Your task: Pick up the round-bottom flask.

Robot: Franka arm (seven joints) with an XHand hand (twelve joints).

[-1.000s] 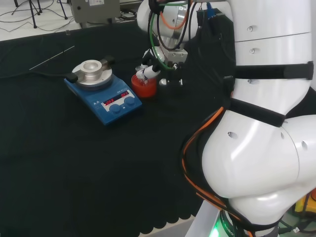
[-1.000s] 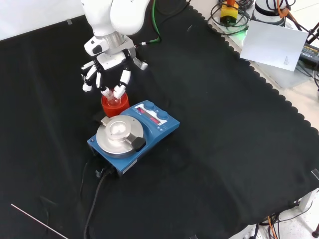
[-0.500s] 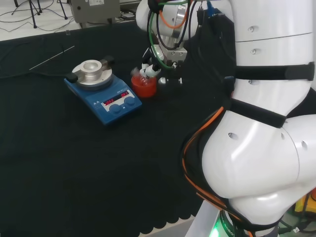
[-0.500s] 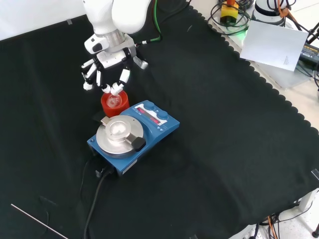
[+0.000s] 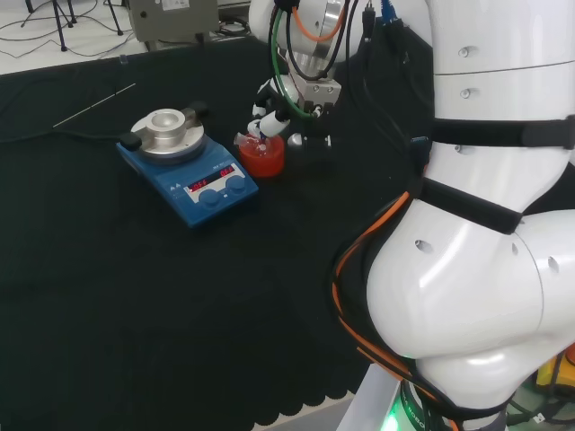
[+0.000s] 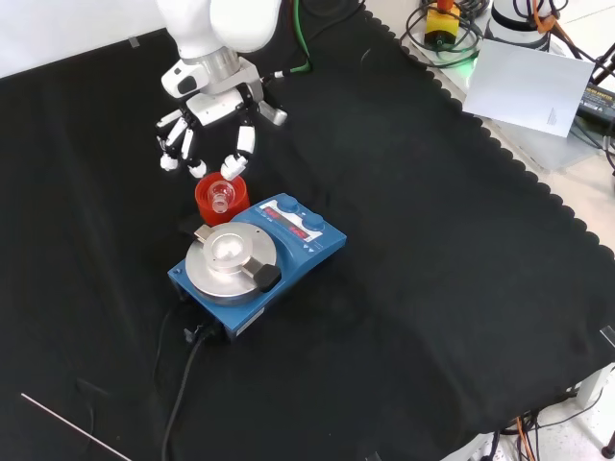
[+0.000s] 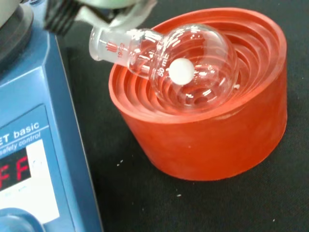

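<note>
the blue hotplate stirrer (image 6: 252, 252) with its round metal top is set nearest in the front view. just behind it, the clear round-bottom flask (image 7: 186, 65) is cradled, neck tilted sideways, in a red ribbed stand (image 6: 220, 201) so it cannot roll. the robot hand (image 6: 213, 123) is held above, fingers spread, nothing grasped.
</note>
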